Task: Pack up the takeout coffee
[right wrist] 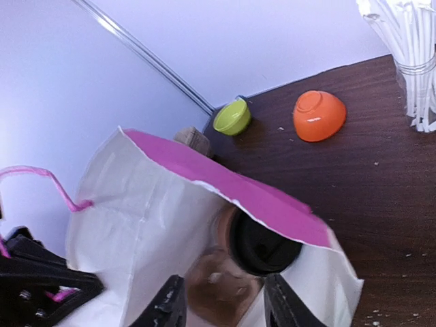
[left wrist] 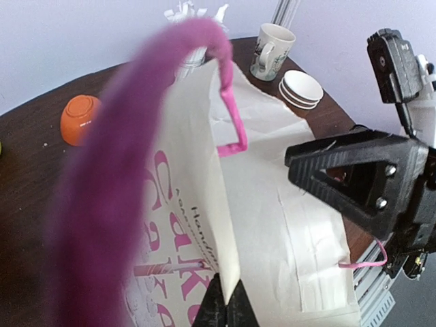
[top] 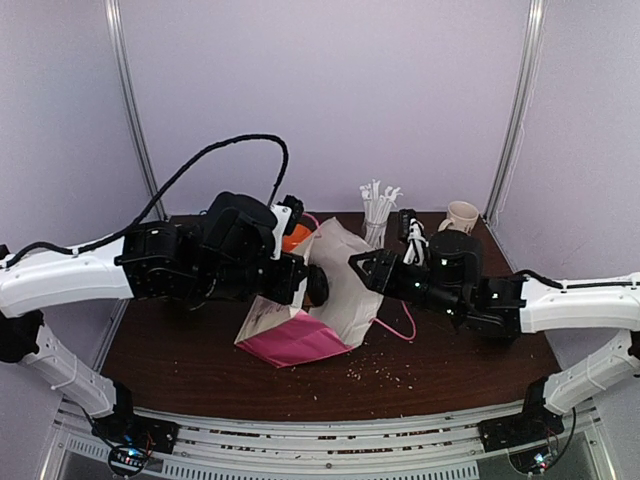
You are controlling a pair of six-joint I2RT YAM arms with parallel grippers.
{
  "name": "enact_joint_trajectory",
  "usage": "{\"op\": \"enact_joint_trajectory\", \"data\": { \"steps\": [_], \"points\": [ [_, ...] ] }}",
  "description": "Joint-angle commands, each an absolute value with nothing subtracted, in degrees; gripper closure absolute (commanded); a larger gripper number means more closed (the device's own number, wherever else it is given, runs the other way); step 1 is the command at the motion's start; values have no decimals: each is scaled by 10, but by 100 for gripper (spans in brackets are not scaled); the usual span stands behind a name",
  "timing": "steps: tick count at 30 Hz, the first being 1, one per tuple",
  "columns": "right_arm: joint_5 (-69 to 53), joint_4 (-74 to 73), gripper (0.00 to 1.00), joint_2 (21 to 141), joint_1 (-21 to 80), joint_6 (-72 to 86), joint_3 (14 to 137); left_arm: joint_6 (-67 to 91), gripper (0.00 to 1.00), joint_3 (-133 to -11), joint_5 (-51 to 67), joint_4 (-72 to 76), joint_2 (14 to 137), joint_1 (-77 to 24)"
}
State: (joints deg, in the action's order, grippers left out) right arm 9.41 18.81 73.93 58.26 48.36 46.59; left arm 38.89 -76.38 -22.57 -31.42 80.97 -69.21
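Observation:
A white paper bag (top: 345, 300) with pink sides and handles lies tilted at the table's middle, its mouth towards my right arm. My left gripper (top: 312, 285) is shut on the bag's upper edge (left wrist: 228, 272), holding the mouth open. The takeout coffee, a brown cup (right wrist: 221, 279) with a black lid (right wrist: 262, 245), lies lid-first inside the bag's mouth and looks blurred. My right gripper (right wrist: 225, 306) is at the mouth (top: 360, 263); its jaws stand apart on either side of the cup's base. The cup shows at the bag's mouth in the top view.
An orange bowl (right wrist: 319, 116) and a green bowl (right wrist: 233, 117) sit behind the bag. A glass of white straws (top: 378, 215), a cream mug (top: 461, 216) and a low stack of white discs (left wrist: 301, 88) stand at the back right. Crumbs (top: 380, 370) dot the near table.

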Motion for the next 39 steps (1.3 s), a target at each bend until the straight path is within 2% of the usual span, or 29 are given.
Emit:
{"op": "enact_joint_trajectory", "data": {
  "steps": [1,4,7,13,18,26,30,33,39],
  "points": [
    [39,191,45,661,584,372,467,287,100,-777,-210,-297,763,-693],
    [18,136,35,619,585,313,485,236,100,-803,-201,-318,761,-693],
    [4,95,31,584,585,276,495,186,100,-827,-188,-339,776,-693],
    [-47,42,32,550,588,243,491,144,100,-827,-193,-346,822,-693],
    [-65,15,35,555,611,240,475,142,100,-788,-148,-285,834,-693],
    [-13,26,39,619,634,265,453,158,100,-786,-108,-253,849,-699],
    [70,1,40,645,636,301,455,167,100,-796,-98,-247,859,-710],
    [134,21,38,644,637,334,428,173,100,-795,-90,-233,867,-725],
    [187,57,32,663,636,411,381,200,100,-793,-83,-209,892,-743]
  ]
}}
